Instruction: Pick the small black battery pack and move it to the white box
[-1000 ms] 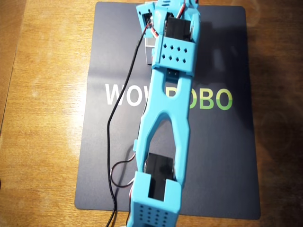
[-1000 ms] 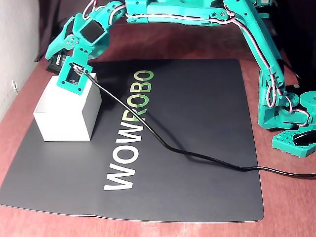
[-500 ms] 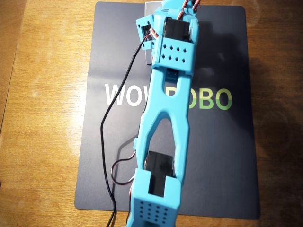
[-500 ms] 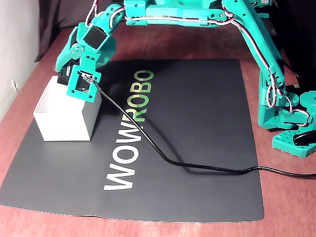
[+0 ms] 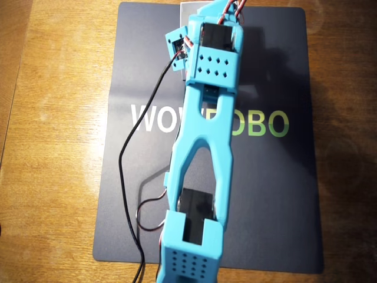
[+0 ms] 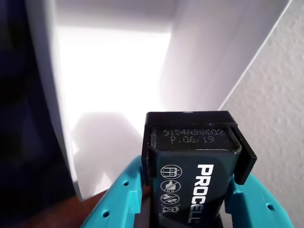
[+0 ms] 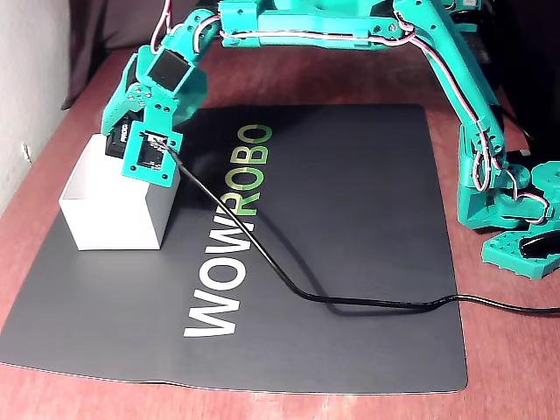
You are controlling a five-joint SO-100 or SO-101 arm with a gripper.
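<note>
- In the overhead view, the blue arm [image 5: 203, 153] lies along the middle of the picture, from the bottom edge up to the top edge, and it covers only a strip of the dark mat [image 5: 271, 194] with the letters "WOWROBO". The mat lies on a wooden surface [image 5: 53, 147]. A small part of the white box [image 5: 187, 10] shows at the top edge, just beside the arm; the hand itself and the battery pack are hidden under the arm here. A black cable [image 5: 126, 177] runs from the upper part of the arm down over the mat to the bottom edge.
- In the wrist view, the hand [image 6: 190, 199] holds the small black battery pack [image 6: 192, 161] between its two turquoise fingers [image 6: 116, 194], one on each side of the pack. White "PROCELL" letters stand on the pack. The pack's front end is above the open top of the white box, and the bright inner floor and the thin walls of the box fill the upper part of the picture. I cannot tell if the pack touches the box. A white rough wall [image 6: 280, 95] shows on the right.
- In the fixed view, the arm reaches from its base [image 7: 516, 210] at the right, over the mat, to the white box at the left. The hand [image 7: 118, 144] hangs at the top opening of the box, at its far right corner, with the pack partly visible in it. The black cable runs from the hand across the mat to the right edge.
</note>
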